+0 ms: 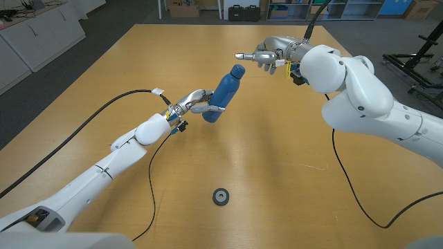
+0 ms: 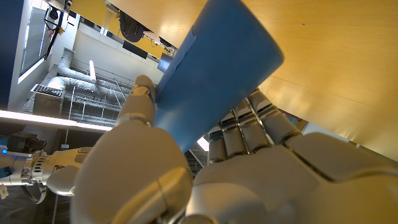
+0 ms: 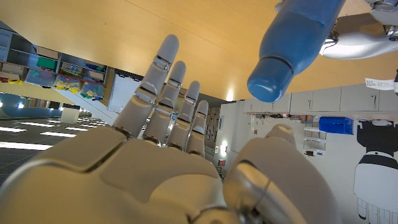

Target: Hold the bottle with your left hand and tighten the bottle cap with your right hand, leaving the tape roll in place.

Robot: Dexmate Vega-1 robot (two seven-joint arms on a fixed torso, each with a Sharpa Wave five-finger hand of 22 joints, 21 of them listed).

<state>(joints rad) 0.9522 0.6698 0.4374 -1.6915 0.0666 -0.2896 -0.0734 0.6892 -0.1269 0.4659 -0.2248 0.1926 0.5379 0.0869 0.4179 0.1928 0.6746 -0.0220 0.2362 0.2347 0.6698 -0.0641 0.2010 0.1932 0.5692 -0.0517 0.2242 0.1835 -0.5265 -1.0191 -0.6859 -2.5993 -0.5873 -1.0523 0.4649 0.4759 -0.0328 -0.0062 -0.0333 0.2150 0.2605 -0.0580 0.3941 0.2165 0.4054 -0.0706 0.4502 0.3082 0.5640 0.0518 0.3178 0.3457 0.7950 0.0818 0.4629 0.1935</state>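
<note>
My left hand grips the lower end of a blue bottle and holds it tilted above the table, its blue cap pointing up and away toward the right. In the left wrist view the bottle's body sits between my thumb and fingers. My right hand hovers open just beyond the cap, fingers stretched toward it, not touching. The right wrist view shows the cap in front of my spread fingers. A small dark tape roll lies on the table near the front.
The wooden table stretches wide around the bottle. A black cable trails from my left arm across the table, another from my right. Cabinets and boxes stand beyond the far edge.
</note>
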